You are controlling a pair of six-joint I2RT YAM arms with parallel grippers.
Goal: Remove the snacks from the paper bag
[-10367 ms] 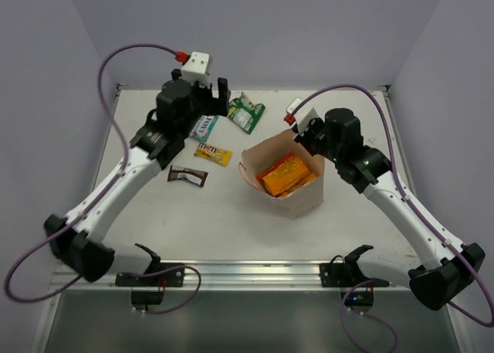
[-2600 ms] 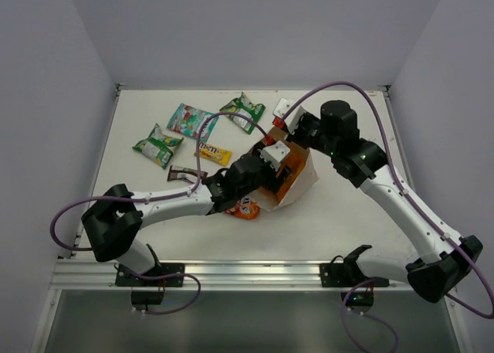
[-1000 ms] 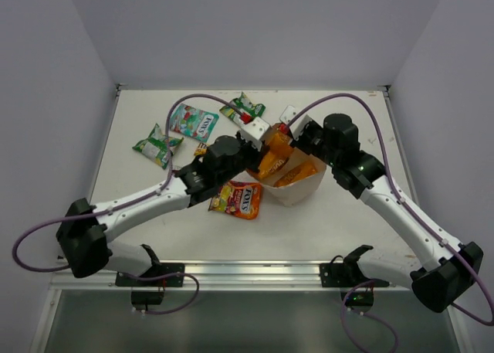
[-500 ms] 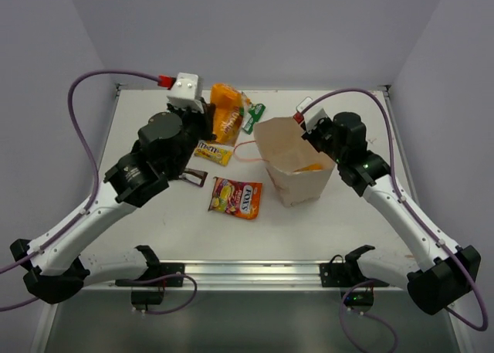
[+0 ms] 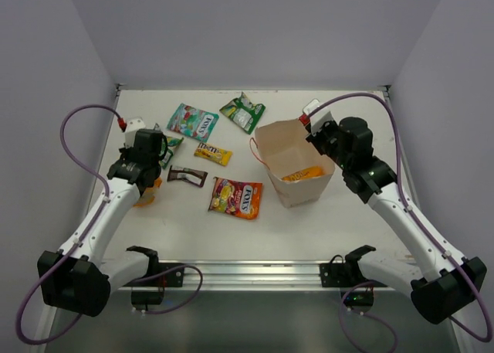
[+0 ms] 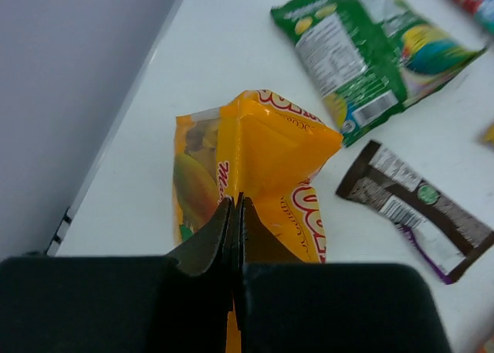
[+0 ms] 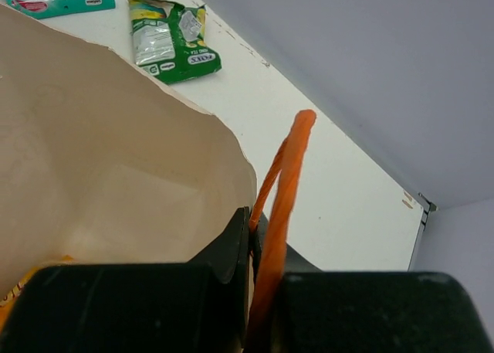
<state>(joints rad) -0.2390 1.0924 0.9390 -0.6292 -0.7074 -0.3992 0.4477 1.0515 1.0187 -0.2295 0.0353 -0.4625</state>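
Note:
The beige paper bag (image 5: pixel 297 161) stands open right of centre, with one orange bag (image 5: pixel 302 174) lying inside. My right gripper (image 5: pixel 314 129) is shut on its back rim beside the red-orange handle (image 7: pixel 289 175). Near the table's left edge, my left gripper (image 5: pixel 151 180) pinches the top seam of another orange bag (image 6: pixel 262 160), which hangs over the table. Other snacks lie out: a teal pouch (image 5: pixel 192 122), a green-white pouch (image 5: pixel 242 111), a second green pouch (image 6: pixel 363 52), a yellow bar (image 5: pixel 213 154), a dark brown bar (image 5: pixel 187 176) and an orange-yellow candy pouch (image 5: pixel 236 198).
The table's left edge (image 6: pixel 116 137) runs close beside the held orange bag, with the grey wall beyond it. The back wall stands just behind the paper bag. The left arm partly covers the second green pouch in the top view.
My left arm swung from the back middle to the left side and is lowering the orange bag towards the table there. The right gripper kept its hold on the paper bag's rim.

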